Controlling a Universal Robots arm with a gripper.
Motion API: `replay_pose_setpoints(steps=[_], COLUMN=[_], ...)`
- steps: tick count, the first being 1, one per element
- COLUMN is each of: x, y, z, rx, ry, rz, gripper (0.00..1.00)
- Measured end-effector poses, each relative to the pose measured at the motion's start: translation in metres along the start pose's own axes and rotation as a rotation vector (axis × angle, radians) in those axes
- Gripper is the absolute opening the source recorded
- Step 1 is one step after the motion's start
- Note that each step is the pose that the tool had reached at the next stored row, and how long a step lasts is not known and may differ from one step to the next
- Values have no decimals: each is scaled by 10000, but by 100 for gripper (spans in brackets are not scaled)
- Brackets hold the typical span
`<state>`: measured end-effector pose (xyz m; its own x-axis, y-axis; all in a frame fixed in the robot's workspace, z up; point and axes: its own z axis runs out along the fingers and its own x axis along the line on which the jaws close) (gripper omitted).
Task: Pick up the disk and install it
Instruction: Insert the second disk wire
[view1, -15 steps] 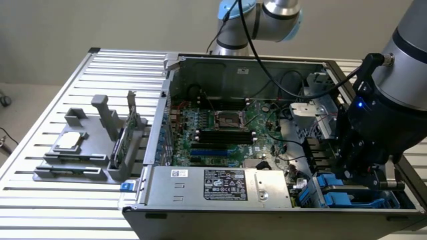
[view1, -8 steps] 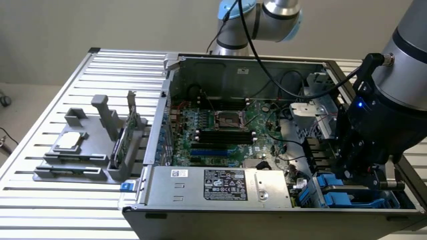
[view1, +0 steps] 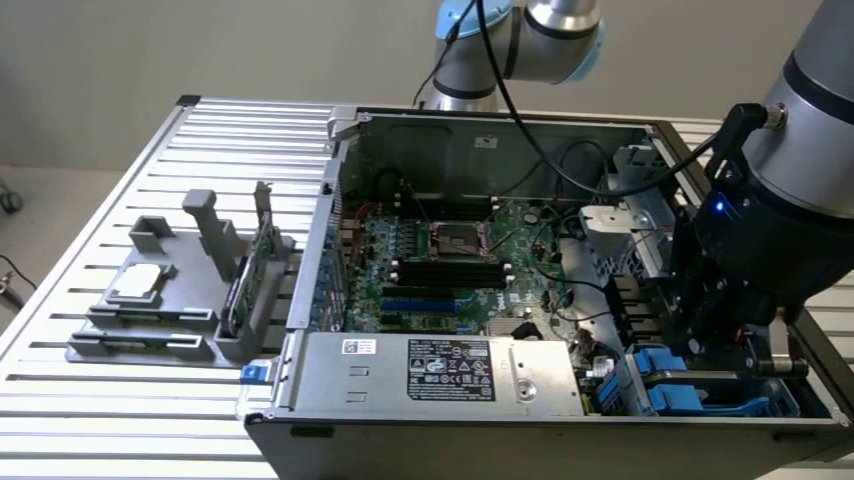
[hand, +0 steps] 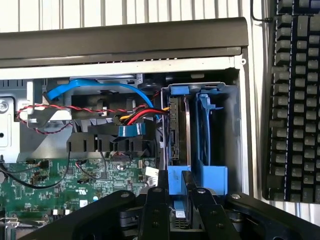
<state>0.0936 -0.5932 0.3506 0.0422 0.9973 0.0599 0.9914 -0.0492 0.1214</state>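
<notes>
The disk (hand: 179, 127) stands edge-on in the grey drive cage (hand: 231, 125) at the corner of the open computer case, clipped in its blue bracket (hand: 178, 181). My gripper (hand: 179, 202) is right over it, and its black fingers (hand: 155, 207) are part open at the bracket's near end. In the exterior view, my gripper (view1: 727, 345) reaches down into the case's front corner on the exterior view's right, above the blue brackets (view1: 671, 385). Most of the disk's flat faces are hidden inside the cage.
A second blue bracket (hand: 207, 125) sits in the neighbouring slot. Blue, red and yellow cables (hand: 131, 116) crowd beside the cage. A keyboard (hand: 295, 100) lies outside the case. The power supply (view1: 441, 370), motherboard (view1: 441, 255) and a grey fixture (view1: 160, 300) with a green card (view1: 254, 270) are also here.
</notes>
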Motion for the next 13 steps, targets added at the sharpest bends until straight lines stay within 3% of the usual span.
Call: replay_pose_setpoints(steps=[7, 13], x=[124, 171], y=[26, 144], z=[-151, -217], rx=[7, 30], ry=[-126, -190], rz=[-15, -21], gripper=[25, 25])
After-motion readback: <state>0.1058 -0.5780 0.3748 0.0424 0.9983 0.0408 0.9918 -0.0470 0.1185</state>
